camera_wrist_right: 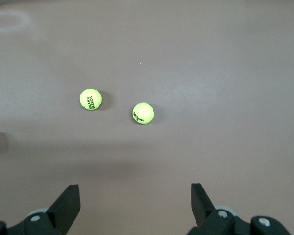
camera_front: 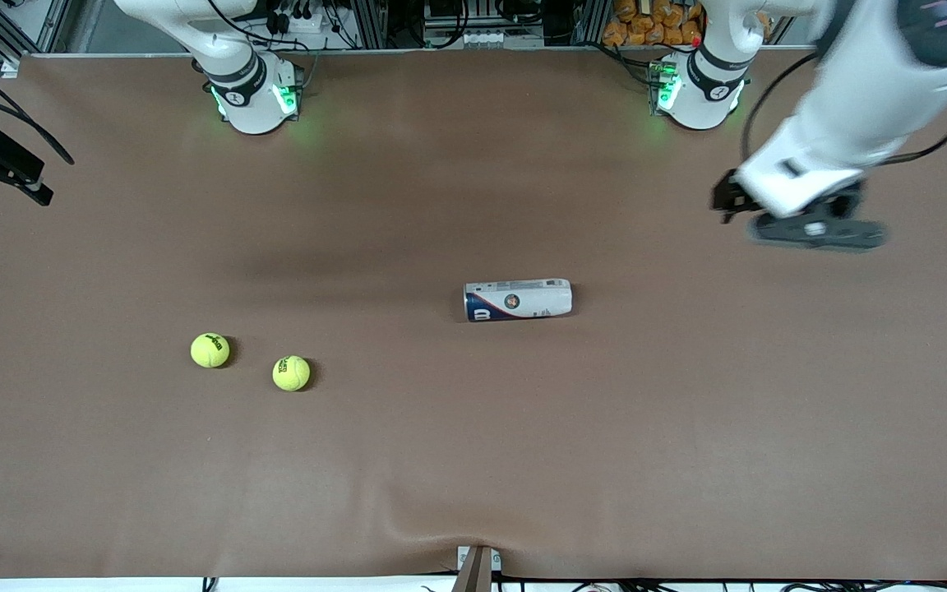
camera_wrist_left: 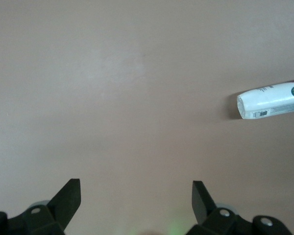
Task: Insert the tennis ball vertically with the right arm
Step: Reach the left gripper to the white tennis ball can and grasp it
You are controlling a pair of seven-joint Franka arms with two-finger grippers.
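Yellow tennis balls (camera_wrist_right: pixel 143 113) untouched, right hand (camera_wrist_right: pixel 135 203) wide and empty, left hand (camera_wrist_left: pixel 136 200) wide, empty.

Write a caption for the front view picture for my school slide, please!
Two tennis balls and a tipped-over can lie on the brown table.

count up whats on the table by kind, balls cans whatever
tennis balls: 2, one toward the right arm's end, the other beside it and a bit nearer the front camera
ball can: 1, lying on its side near the middle of the table
total: 3
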